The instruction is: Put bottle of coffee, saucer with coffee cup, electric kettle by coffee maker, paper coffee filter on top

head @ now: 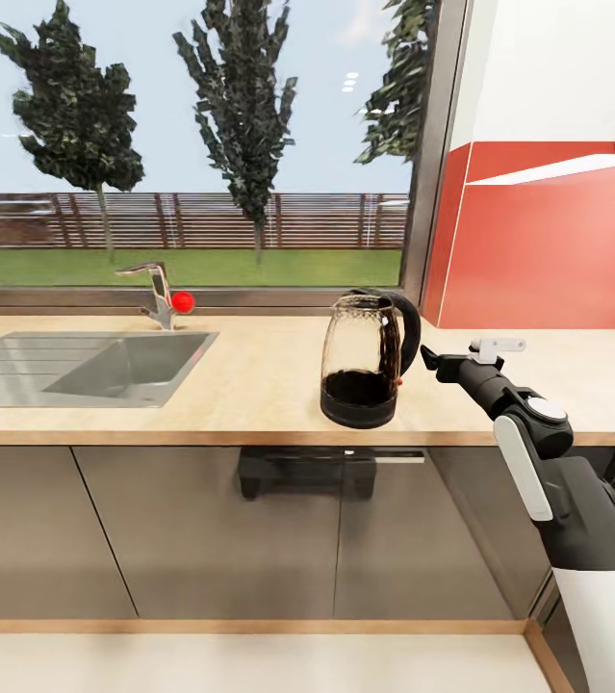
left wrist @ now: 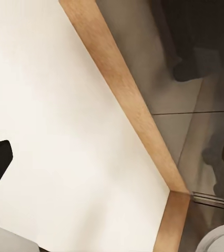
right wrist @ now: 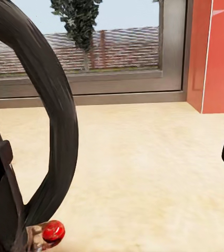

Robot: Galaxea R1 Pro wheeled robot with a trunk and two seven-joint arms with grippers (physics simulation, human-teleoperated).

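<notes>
Bright, even daylight from the window (head: 201, 144); renders sharp, shadows faint.

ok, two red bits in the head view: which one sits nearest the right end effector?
The small red switch at the base of the kettle's handle, just left of the right end effector. The other, the red knob on the faucet, sits far off by the sink.

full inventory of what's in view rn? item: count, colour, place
electric kettle: 1, clear glass with black base and handle, near the countertop's front edge
kitchen countertop: 1, light tan, over dark grey cabinets
sink: 1, grey steel, inset at the countertop's left
faucet: 1, chrome with a red knob, behind the sink
backsplash: 1, red, right wall
window: 1, trees and fence outside
right tool: 1, black, beside the kettle's handle, open
</notes>
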